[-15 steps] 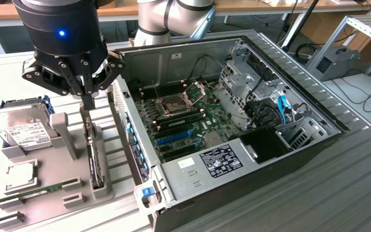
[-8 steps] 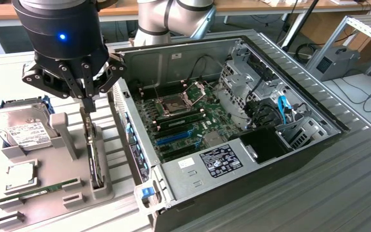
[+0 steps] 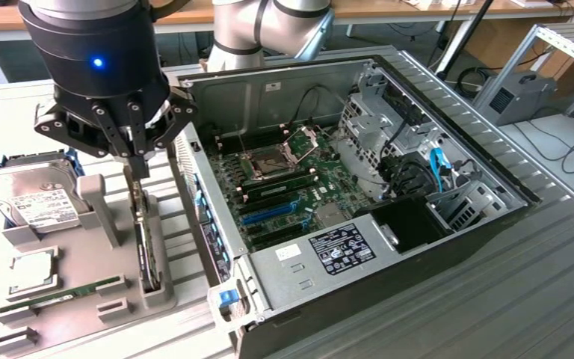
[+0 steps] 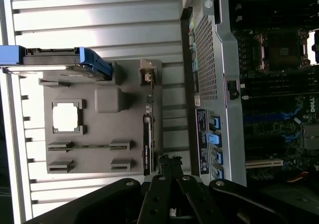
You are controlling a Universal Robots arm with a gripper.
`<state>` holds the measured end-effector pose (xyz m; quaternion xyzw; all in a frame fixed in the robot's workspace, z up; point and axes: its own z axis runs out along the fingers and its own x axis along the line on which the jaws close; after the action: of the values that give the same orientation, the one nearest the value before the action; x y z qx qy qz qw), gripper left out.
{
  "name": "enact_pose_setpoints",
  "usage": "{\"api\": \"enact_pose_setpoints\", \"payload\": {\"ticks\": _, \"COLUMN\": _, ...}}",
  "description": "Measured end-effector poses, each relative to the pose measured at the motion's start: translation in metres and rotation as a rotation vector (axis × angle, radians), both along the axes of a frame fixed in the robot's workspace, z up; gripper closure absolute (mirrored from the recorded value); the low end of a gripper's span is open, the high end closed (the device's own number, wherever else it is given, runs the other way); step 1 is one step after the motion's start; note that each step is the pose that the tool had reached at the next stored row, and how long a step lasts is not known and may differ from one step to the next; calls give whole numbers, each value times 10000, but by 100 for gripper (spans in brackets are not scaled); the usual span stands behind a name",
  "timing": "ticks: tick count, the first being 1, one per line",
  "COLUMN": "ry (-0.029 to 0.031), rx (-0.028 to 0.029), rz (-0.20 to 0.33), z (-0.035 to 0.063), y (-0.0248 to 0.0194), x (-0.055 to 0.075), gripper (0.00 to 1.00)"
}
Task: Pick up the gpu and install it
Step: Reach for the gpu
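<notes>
Exterior view: at the near end of the gray fixture (image 3: 87, 314) on the slatted worktop (image 3: 526, 299), a memory stick (image 3: 68, 290) stands on edge in its cradle, with a CPU (image 3: 30, 269) just behind it.

The gpu (image 3: 147, 250) stands on edge in a slot along the fixture's edge nearest the case (image 3: 486, 224), and only a narrow strip of worktop separates the two.

Farther back, at the fixture's far corner, a hard drive (image 3: 36, 200) rests tilted in its blue-railed holder. Its white label carries print too fine to read.

The gripper (image 3: 137, 170) hangs over the far end of the gpu with its fingers drawn together. It grips nothing that can be made out, and whether the tips touch the card cannot be told.

The case lies open on its side to the exterior view's right of the fixture. A black power-supply label (image 3: 337, 248) near its front corner is covered in white text and marks, none of them legible.

Beyond that label, the motherboard (image 3: 287, 187) shows blue and black slots and a bare processor socket.

In the wrist view, a Dell mark (image 4: 310, 104) reads sideways on the board. Open ribbed worktop runs along the case's long wall toward the near edge.
</notes>
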<state>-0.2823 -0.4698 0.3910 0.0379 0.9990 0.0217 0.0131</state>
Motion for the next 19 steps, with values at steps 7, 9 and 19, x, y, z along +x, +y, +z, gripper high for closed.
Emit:
{"api": "enact_pose_setpoints", "payload": {"ticks": 7, "ry": 1, "rx": -1, "rz": 0, "z": -1, "y": -66, "x": 0, "gripper": 89}}
{"api": "enact_pose_setpoints", "payload": {"ticks": 9, "ry": 0, "rx": 0, "rz": 0, "z": -2, "y": -87, "x": 0, "gripper": 89}}
{"api": "enact_pose_setpoints", "payload": {"ticks": 19, "ry": 1, "rx": -1, "rz": -1, "z": -2, "y": -167, "x": 0, "gripper": 89}}
